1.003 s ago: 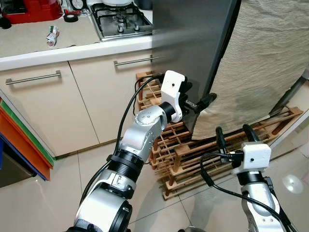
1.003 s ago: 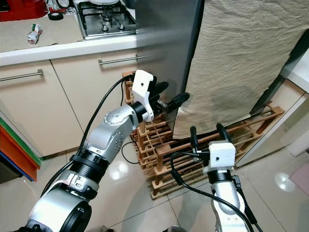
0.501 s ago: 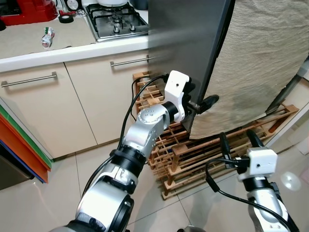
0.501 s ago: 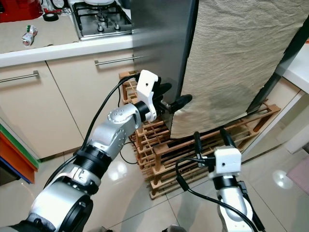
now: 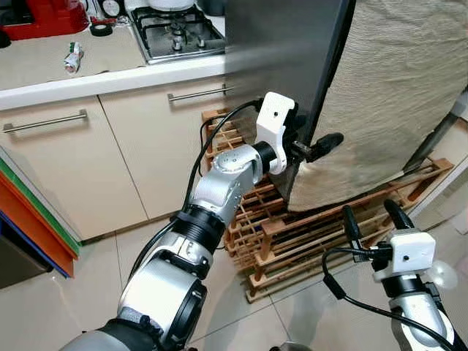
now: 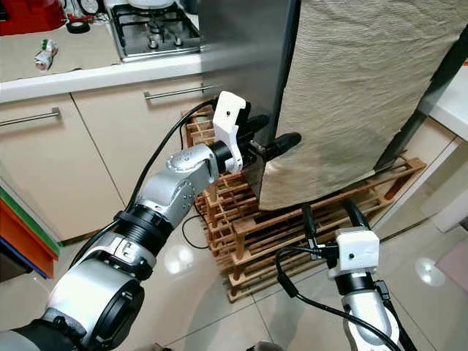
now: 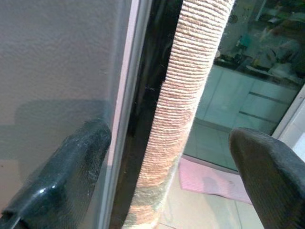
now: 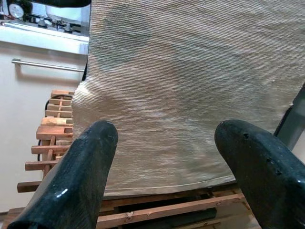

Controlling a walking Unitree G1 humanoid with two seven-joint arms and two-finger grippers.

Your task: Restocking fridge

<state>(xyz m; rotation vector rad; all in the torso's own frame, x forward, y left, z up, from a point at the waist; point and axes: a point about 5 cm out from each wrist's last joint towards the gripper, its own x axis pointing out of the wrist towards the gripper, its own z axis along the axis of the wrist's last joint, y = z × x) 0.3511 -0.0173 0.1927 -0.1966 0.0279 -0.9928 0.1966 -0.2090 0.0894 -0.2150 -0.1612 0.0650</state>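
Note:
The fridge [image 5: 285, 58] stands right of the counter, with a dark steel side and a beige cloth [image 5: 395, 88] hanging over its door front. My left gripper [image 5: 311, 142] is at the door's left edge, low on the cloth. It is open, one finger on the steel side and the other finger [image 5: 327, 140] in front of the cloth. In the left wrist view the door edge and the cloth's edge [image 7: 186, 95] run between the two fingers. My right gripper [image 5: 371, 213] is open lower down, pointing at the cloth's lower part [image 8: 162, 86], with nothing held.
A wooden slatted rack [image 5: 292, 234] leans at the fridge's base, a black cable beside it. Cream cabinets [image 5: 66, 161] with bar handles carry a counter with a gas hob [image 5: 175, 33] and a crumpled packet [image 5: 71, 57]. Orange and green panels [image 5: 29, 219] stand at far left.
My left gripper has risen and reached further right onto the fridge door's edge. The right gripper has moved to the right. The camera shifted slightly.

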